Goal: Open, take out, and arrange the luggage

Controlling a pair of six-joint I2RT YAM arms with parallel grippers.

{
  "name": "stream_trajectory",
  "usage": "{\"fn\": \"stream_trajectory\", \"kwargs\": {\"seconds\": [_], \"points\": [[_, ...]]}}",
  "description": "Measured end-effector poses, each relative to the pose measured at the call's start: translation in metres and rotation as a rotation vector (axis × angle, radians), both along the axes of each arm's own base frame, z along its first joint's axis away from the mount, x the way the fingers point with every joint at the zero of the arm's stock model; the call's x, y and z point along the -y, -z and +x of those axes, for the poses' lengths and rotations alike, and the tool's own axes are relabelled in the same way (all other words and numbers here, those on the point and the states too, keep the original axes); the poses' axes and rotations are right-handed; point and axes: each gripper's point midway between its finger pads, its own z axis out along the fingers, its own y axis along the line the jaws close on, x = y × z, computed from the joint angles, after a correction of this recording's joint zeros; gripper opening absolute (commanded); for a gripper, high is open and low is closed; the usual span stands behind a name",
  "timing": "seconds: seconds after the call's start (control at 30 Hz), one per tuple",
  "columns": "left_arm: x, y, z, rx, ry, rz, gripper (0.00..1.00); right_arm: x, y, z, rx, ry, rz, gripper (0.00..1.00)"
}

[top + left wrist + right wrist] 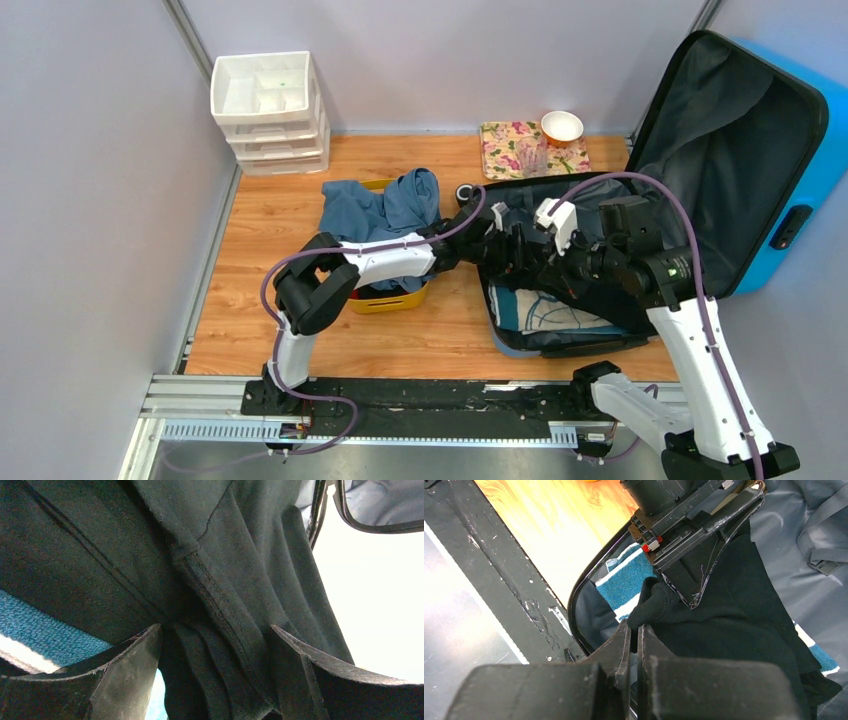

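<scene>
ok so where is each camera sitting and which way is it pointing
Top external: above and behind the bases, looking down at the table and open luggage; left arm and right arm show.
Left wrist: on the left arm, close on the black garment; left gripper open.
Right wrist: looking down into the luggage; right gripper shut.
Shared: both wrist views show the black garment and teal towel.

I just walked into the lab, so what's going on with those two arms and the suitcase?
Both arms are reaching into the open luggage, working on a black garment. The right tool is shut on its edge, while the left tool stands open around its folds. A teal towel lies underneath it. Blue clothes already sit in the yellow tub.
</scene>
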Motion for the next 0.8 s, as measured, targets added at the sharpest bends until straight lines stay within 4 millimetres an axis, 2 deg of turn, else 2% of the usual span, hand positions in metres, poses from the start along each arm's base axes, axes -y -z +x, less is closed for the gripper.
{"fn": "stream_trajectory", "kwargs": {"seconds": [0.13, 0.23, 0.33, 0.43, 0.47, 0.53, 0.57, 0.6, 0.67, 0.7, 0.73, 0.77, 0.8], "points": [[0.003, -0.005, 0.0, -0.003, 0.0, -0.004, 0.86, -0.001, -0.002, -0.001, 0.003, -0.007, 0.005, 0.0], [0.014, -0.02, 0.006, 0.005, -0.009, -0.042, 0.86, -0.004, -0.006, -0.002, 0.009, -0.021, 0.021, 0.0], [0.029, -0.034, 0.015, 0.021, -0.017, -0.093, 0.74, -0.006, -0.007, -0.003, 0.006, -0.03, 0.031, 0.0], [0.04, -0.041, 0.019, 0.028, -0.02, -0.136, 0.52, -0.006, -0.007, -0.004, 0.005, -0.034, 0.035, 0.0], [0.042, -0.04, 0.019, 0.026, -0.021, -0.142, 0.36, -0.007, -0.008, -0.004, 0.004, -0.036, 0.038, 0.0], [0.043, -0.039, 0.02, 0.015, -0.025, -0.149, 0.24, -0.008, -0.008, -0.005, 0.002, -0.04, 0.043, 0.0], [0.044, -0.039, 0.021, 0.015, -0.025, -0.154, 0.06, -0.008, -0.008, -0.005, 0.001, -0.041, 0.044, 0.0], [0.044, -0.041, 0.021, 0.018, -0.024, -0.16, 0.0, -0.008, -0.007, -0.005, -0.001, -0.043, 0.046, 0.0], [0.044, -0.044, 0.023, 0.029, -0.019, -0.176, 0.0, -0.009, -0.006, -0.006, -0.007, -0.045, 0.048, 0.02], [0.043, -0.044, 0.024, 0.034, -0.015, -0.182, 0.0, -0.009, -0.005, -0.006, -0.011, -0.046, 0.049, 0.09], [0.041, -0.043, 0.024, 0.034, -0.009, -0.18, 0.0, -0.009, -0.005, -0.006, -0.013, -0.046, 0.05, 0.39], [0.038, -0.04, 0.024, 0.035, -0.005, -0.173, 0.0, -0.009, -0.005, -0.007, -0.015, -0.045, 0.051, 0.56], [0.034, -0.035, 0.023, 0.041, 0.003, -0.156, 0.0, -0.009, -0.004, -0.008, -0.025, -0.044, 0.053, 0.68]]}}
